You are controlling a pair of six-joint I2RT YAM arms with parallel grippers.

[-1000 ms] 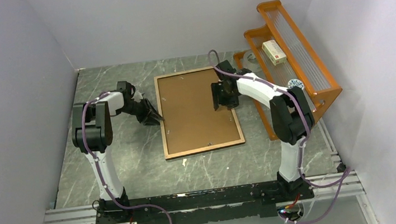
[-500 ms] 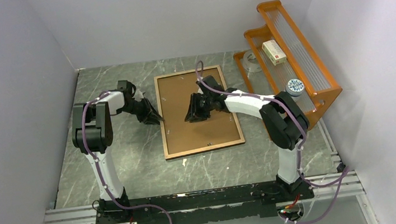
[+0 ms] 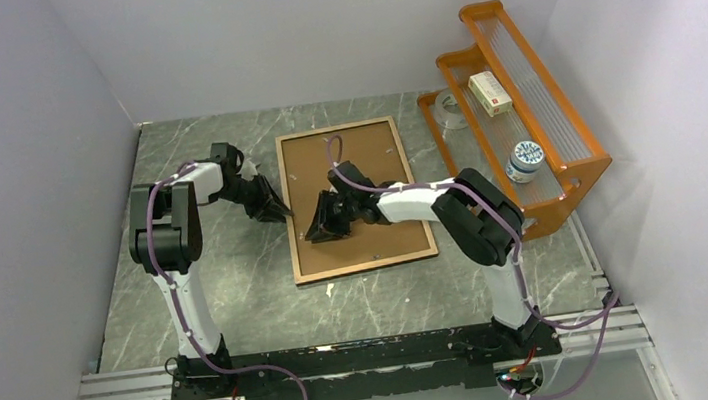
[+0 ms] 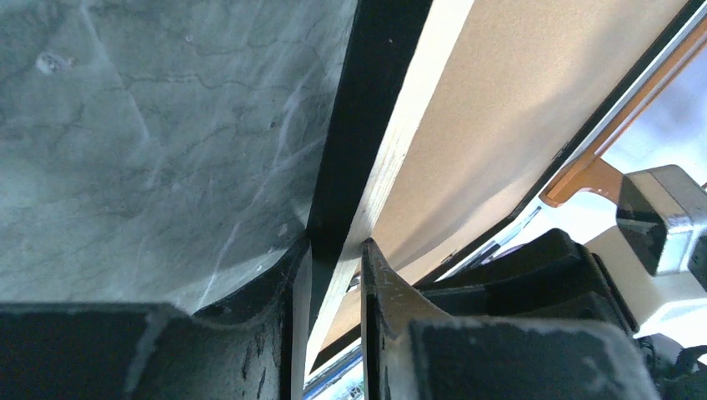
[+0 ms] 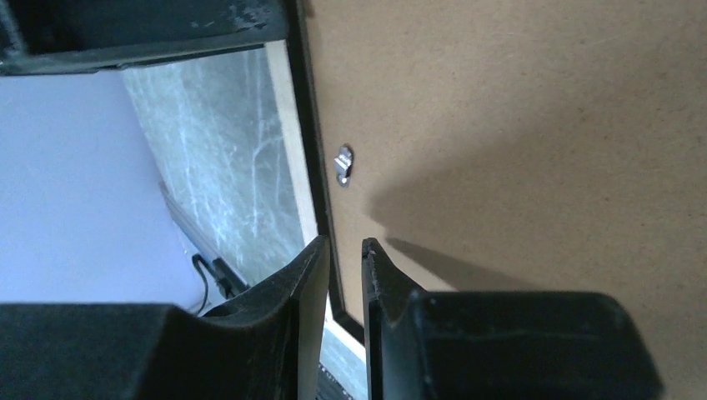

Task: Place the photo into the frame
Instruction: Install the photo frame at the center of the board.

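Note:
The frame lies back-up on the table, its light-wood border around the brown backing board. The photo is not in view. My left gripper is at the frame's left edge; in the left wrist view its jaws are closed on the frame's wood border. My right gripper hangs low over the board's left part, near that same border. In the right wrist view it is shut with a thin gap and holds nothing, above the board and border.
An orange rack stands at the right with a white box and a small jar on it. A metal clip sits on the board's edge. Grey walls close in on three sides.
My right gripper has swept left and nearer across the backing board, from its right side to its left part. The left gripper and the frame have stayed put.

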